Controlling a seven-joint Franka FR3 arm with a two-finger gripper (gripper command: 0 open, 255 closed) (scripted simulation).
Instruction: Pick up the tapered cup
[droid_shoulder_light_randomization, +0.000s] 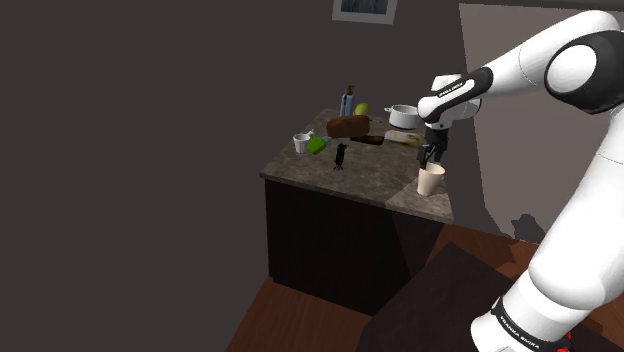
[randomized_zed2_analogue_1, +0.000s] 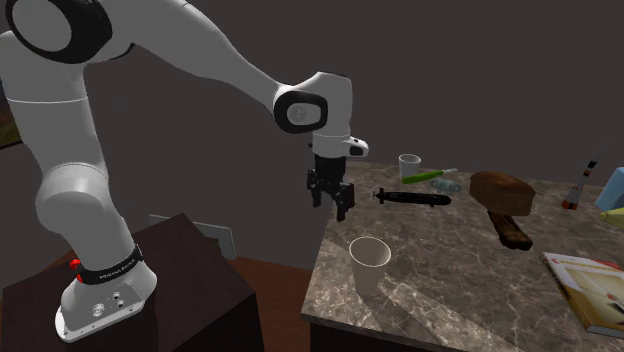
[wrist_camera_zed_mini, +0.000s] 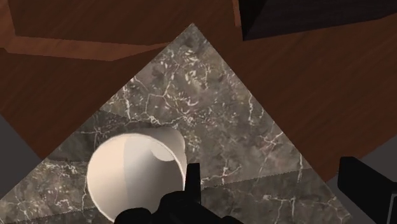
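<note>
In the shoulder view, the tapered cup (droid_shoulder_light_randomization: 431, 181) is pale and stands upright on the dark marbled tabletop (droid_shoulder_light_randomization: 330, 180), close to the corner nearest the robot's stand. The hand (droid_shoulder_light_randomization: 430, 160) hangs just above the cup's open mouth, pointing down, and it holds nothing. Farther along the tabletop are a white mug (droid_shoulder_light_randomization: 302, 143), a brown loaf (droid_shoulder_light_randomization: 348, 126) and a white pot (droid_shoulder_light_randomization: 402, 116), all well apart from the cup.

In the second exterior view, the cup (randomized_zed2_analogue_1: 369, 265) stands alone near the tabletop's (randomized_zed2_analogue_1: 450, 290) corner closest to the arm. The hand (randomized_zed2_analogue_1: 330, 208) is above it and nearer the tabletop's edge on the arm's side. Its two black fingers (randomized_zed2_analogue_1: 343, 212) are spread apart and clear of the cup, with nothing between them. Toward the far edge lie a white mug (randomized_zed2_analogue_1: 409, 166), a long black object (randomized_zed2_analogue_1: 412, 199) and the brown loaf (randomized_zed2_analogue_1: 503, 190). A book (randomized_zed2_analogue_1: 590, 290) lies at the edge on the view's right.

In the wrist view, the cup (wrist_camera_zed_mini: 137, 168) is seen from above, with its round rim and hollow inside showing. It sits on the tabletop (wrist_camera_zed_mini: 210, 108) inside a corner, and brown wooden floor (wrist_camera_zed_mini: 76, 63) shows beyond both edges. The hand (wrist_camera_zed_mini: 277, 188) is wide open. The cup lies outside the gap, just beside one of the fingers (wrist_camera_zed_mini: 193, 181), and whether they touch cannot be told.
</note>
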